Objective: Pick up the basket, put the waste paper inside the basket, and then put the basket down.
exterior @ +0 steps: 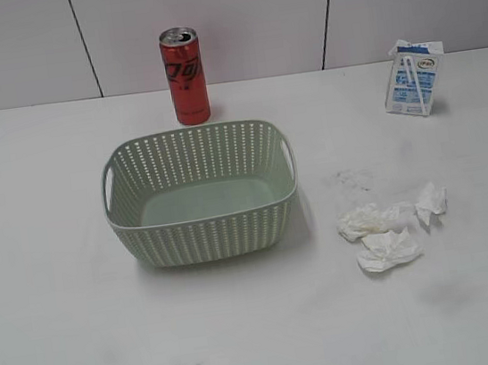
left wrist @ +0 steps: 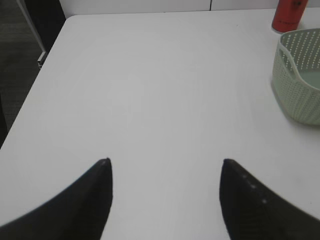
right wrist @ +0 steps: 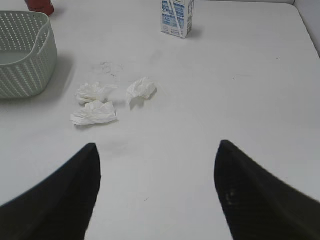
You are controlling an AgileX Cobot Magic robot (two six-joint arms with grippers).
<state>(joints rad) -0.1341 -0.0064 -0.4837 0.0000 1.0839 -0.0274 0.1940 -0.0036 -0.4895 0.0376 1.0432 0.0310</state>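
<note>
The pale green basket (exterior: 206, 232) stands empty on the white table, left of middle. It also shows in the left wrist view (left wrist: 295, 95) and in the right wrist view (right wrist: 27, 70). Three crumpled white waste paper wads (exterior: 385, 229) lie to its right, also in the right wrist view (right wrist: 97, 102). My left gripper (left wrist: 166, 161) is open and empty over bare table, left of the basket. My right gripper (right wrist: 156, 145) is open and empty, nearer than the wads. Neither gripper shows in the exterior view.
A red drink can (exterior: 185, 75) stands behind the basket. A white-and-blue carton (exterior: 412, 77) stands at the back right, also in the right wrist view (right wrist: 176, 17). The table's left edge (left wrist: 35, 87) drops to a dark floor.
</note>
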